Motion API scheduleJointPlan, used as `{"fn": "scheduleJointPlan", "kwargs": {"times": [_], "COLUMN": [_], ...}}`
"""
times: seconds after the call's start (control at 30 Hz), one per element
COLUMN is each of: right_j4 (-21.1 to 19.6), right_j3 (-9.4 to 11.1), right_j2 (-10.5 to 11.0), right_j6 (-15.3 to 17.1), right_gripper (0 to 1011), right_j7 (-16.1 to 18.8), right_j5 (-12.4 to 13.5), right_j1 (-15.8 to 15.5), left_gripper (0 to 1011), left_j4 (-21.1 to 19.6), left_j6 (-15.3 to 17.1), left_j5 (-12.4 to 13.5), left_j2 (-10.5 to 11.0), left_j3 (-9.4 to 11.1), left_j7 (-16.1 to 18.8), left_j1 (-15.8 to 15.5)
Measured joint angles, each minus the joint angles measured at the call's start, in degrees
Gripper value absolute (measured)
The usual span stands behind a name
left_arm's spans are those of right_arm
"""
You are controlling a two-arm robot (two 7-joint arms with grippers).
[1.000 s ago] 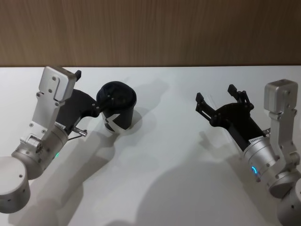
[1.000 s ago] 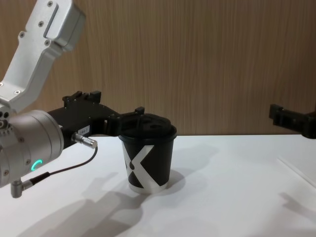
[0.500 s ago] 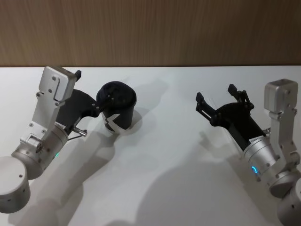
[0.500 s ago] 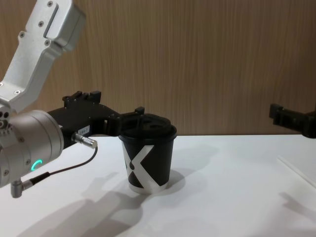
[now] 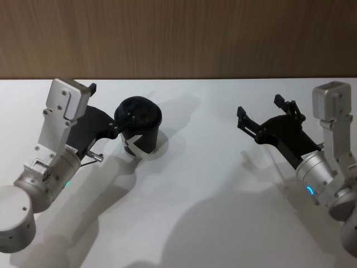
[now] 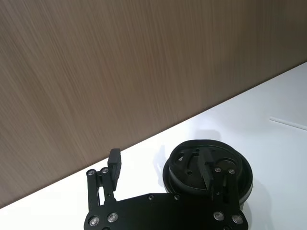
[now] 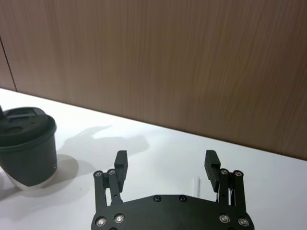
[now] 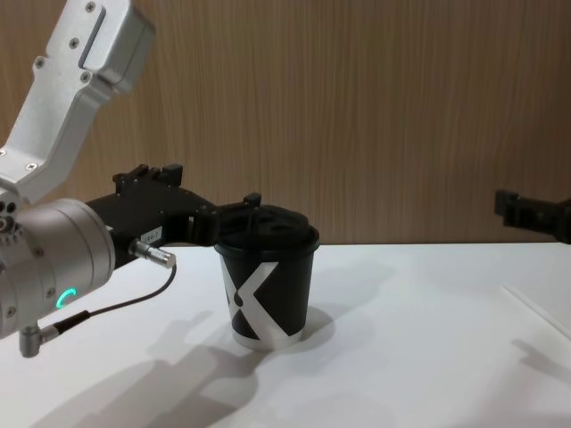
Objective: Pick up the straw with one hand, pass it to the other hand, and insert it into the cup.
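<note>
The black cup (image 5: 140, 127) with its white X mark (image 8: 243, 292) and domed lid (image 6: 192, 163) stands on the white table at the left. My left gripper (image 5: 110, 101) is open and empty; one finger reaches over the lid and the other stays clear of the cup's far side. The straw (image 8: 537, 309) lies flat on the table at the right, a thin white line (image 6: 288, 123). My right gripper (image 5: 259, 106) hovers open above it, and a short piece of straw (image 7: 195, 184) shows between its fingers. In the head view that arm hides part of the straw.
A wood-panelled wall (image 5: 178, 39) runs along the table's far edge. The white tabletop (image 5: 201, 184) is bare between the cup and the right arm. A thin black cable (image 8: 116, 308) loops from the left wrist near the cup.
My right gripper has shifted a little to the right and stays open. The left arm, the cup and the straw have not moved.
</note>
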Motion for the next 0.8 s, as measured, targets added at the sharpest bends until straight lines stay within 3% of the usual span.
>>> {"fn": "scheduleJointPlan", "kwargs": {"times": [0.4,0.8], "right_j4": [1.39,0.37], "right_j3": [1.52,3.22], "right_j2": [0.57,0.45], "right_j6": [7.52,14.29], "right_gripper": [1001,1001], "right_j7": [-0.19,-1.71], "right_j5": [0.20,0.83], "right_j1": [1.71,0.26], "left_gripper": [1003,1003], "left_j4": [0.00,0.00], "left_j6": [0.00,0.00], "left_j5": [0.00,0.00], "left_j2": [0.00,0.00], "left_j3": [0.00,0.00], "left_j7": [0.00,0.00], "left_j1": [0.00,0.00]}}
